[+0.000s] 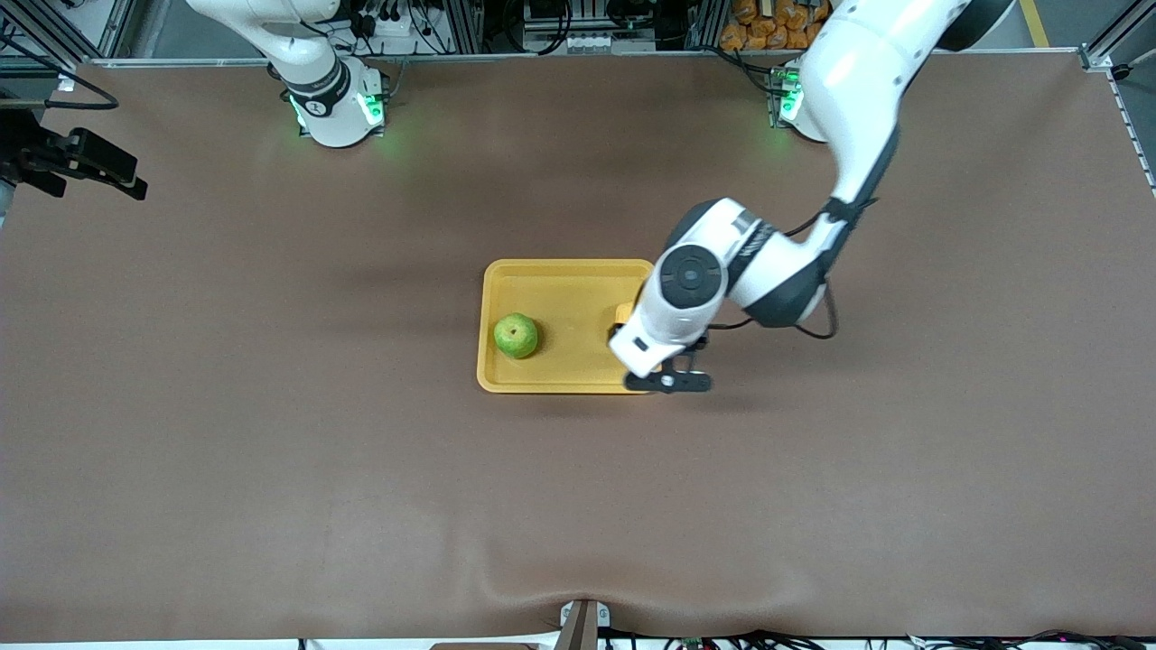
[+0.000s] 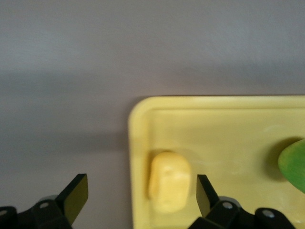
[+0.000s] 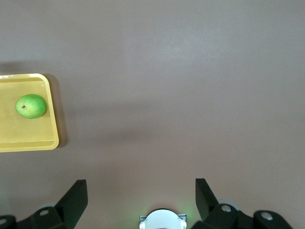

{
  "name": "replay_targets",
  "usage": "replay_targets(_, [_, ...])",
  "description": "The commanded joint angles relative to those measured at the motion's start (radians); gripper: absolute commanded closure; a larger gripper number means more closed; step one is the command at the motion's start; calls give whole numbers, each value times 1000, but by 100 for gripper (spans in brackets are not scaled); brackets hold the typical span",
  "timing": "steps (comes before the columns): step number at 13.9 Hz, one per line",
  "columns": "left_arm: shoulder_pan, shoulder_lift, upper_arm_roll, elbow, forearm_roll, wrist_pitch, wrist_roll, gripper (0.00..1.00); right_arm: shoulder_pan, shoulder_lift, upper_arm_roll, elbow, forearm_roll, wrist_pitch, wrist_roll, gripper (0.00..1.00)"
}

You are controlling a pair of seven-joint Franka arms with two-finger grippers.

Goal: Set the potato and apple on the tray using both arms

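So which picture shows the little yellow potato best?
The left wrist view: the small oblong yellow potato lies whole in the yellow plastic tray. In the front view the left arm hides all but an orange sliver. The right wrist view misses it.

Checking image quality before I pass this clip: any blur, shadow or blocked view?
Front view: even light, but the left arm hides most of the potato. Left wrist view: soft focus on potato and tray; apple cut by the frame edge. Right wrist view: sharp, faint shadows on the table.
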Motion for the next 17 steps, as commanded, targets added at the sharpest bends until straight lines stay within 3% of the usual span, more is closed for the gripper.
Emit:
replay_targets(1, [68, -143, -4, -25, 19, -121, -12, 0, -29, -16, 13, -14, -7, -1, -11, 0])
replay_targets(4, [163, -257, -7, -27, 13, -215, 24, 0, -27, -16, 13, -15, -7, -3, -5, 0])
replay_targets(8, [277, -351, -11, -27, 3, -314, 214, 0, -29, -15, 13, -15, -5, -1, -5, 0])
replay_targets(17, [375, -426, -5, -30, 1, -413, 334, 0, -32, -7, 13, -14, -1, 8, -5, 0])
